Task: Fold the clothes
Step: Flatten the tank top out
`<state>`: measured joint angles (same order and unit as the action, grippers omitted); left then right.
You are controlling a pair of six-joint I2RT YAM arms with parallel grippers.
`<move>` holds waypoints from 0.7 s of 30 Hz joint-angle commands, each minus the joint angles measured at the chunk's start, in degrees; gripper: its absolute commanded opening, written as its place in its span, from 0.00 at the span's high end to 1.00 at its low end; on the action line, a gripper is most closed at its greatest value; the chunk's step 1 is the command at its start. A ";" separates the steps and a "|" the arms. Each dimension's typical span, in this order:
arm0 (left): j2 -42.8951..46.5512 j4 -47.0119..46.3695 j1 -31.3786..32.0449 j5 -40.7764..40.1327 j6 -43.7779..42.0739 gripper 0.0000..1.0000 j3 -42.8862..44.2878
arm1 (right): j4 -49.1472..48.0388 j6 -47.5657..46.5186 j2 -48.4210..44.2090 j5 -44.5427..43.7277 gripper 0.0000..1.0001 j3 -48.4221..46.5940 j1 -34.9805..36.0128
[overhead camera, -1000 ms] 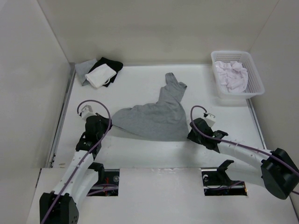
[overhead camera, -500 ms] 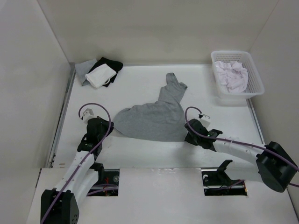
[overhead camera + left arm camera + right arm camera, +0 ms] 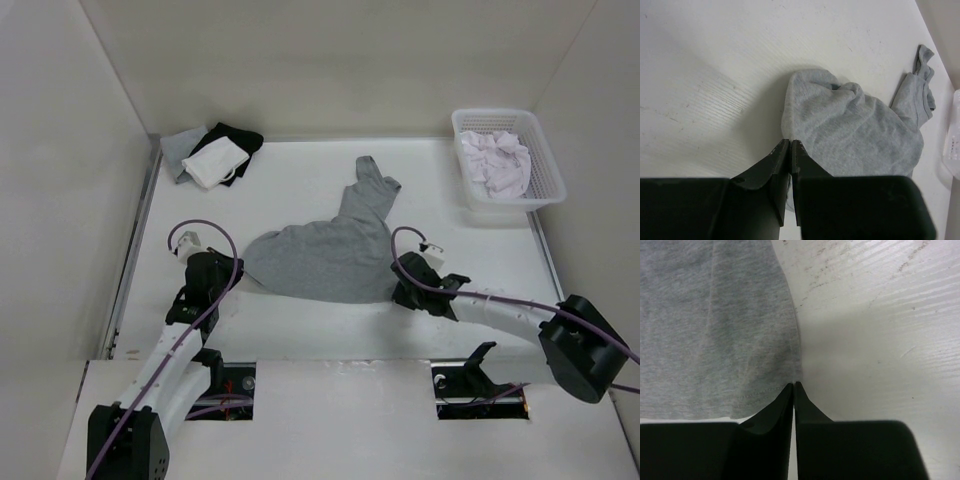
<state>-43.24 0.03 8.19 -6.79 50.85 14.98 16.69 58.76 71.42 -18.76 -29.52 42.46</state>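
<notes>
A: Where's the top?
B: Top [image 3: 335, 250] lies on the table [image 3: 300, 330], about mid, between the two arms. Straps point to the far side, wide hem faces the arms. Not flat: rumpled, and the strap end is bunched and narrow.
A: Left claw?
B: Left claw [image 3: 790, 142] is closed, fingers nearly touching, pinching the left hem corner. The cloth edge runs straight into the tips, and the fabric puckers just past them.
A: Right one?
B: Right claw [image 3: 794, 385] is closed too, tips together on the top's right edge, right by the hem stitching. The side seam leads into the slit between the fingers. Grey cloth on one side of the tips, bare table on the other.
A: So both are on the cloth?
B: Yes, one at each end of the hem, the right one low at the table, the left one raised.
A: Is any of the top lifted?
B: Yes, its left corner is held up off the table.
A: Other stuff?
B: Basket [image 3: 515, 203] at far right with a white cloth [image 3: 495, 165] crumpled in it. Pile [image 3: 215, 163] of black, white and grey pieces in the far left corner. Both are well apart from the top.
</notes>
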 commanded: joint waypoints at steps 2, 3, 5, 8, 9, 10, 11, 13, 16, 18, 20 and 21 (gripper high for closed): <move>0.26 -2.76 0.29 0.81 0.56 0.95 1.72 | -0.33 0.56 0.22 1.10 0.99 0.69 0.65; 0.35 -2.76 0.29 0.81 0.65 0.95 1.89 | -0.69 0.56 -1.35 0.32 1.00 0.86 0.65; 0.88 -2.76 0.21 0.81 1.27 0.96 3.11 | -0.34 -0.05 -5.57 -2.49 1.00 0.26 0.65; 2.54 -3.37 0.29 0.81 2.58 0.97 7.67 | 1.85 -5.04 -14.87 -7.85 1.00 -4.21 1.35; 3.33 -3.98 0.64 0.64 3.28 0.98 9.78 | 3.08 -7.15 -17.77 -9.52 1.00 -6.84 1.70; 4.04 -4.94 1.43 0.29 3.90 0.98 12.15 | 4.31 -9.61 -20.24 -11.10 1.00 -10.18 2.05; 4.57 -5.91 2.48 -0.15 3.99 0.99 14.79 | 5.54 -12.50 -22.35 -12.86 1.00 -13.78 2.75; 5.71 -6.62 5.03 -2.52 3.29 1.00 20.50 | 7.30 -18.57 -25.52 -17.42 1.00 -21.85 4.86; 7.21 -6.98 8.72 -8.22 -0.47 1.00 29.98 | 7.84 -26.48 -28.08 -24.80 1.00 -32.93 9.16; 7.56 -7.41 9.96 -10.61 -3.55 1.00 36.49 | 6.43 -33.60 -28.26 -30.17 1.00 -41.29 12.77; 7.12 -8.73 10.31 -12.19 -6.54 1.00 43.52 | 3.37 -41.58 -27.04 -34.22 1.00 -49.28 16.28; 6.42 -9.60 9.70 -12.81 -7.68 1.00 46.95 | 0.92 -46.23 -26.16 -35.54 1.00 -53.06 17.86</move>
<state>-37.34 -3.55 18.20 -14.26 48.53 53.65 22.15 28.25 44.42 -43.97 -74.91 57.39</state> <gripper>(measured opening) 0.032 0.006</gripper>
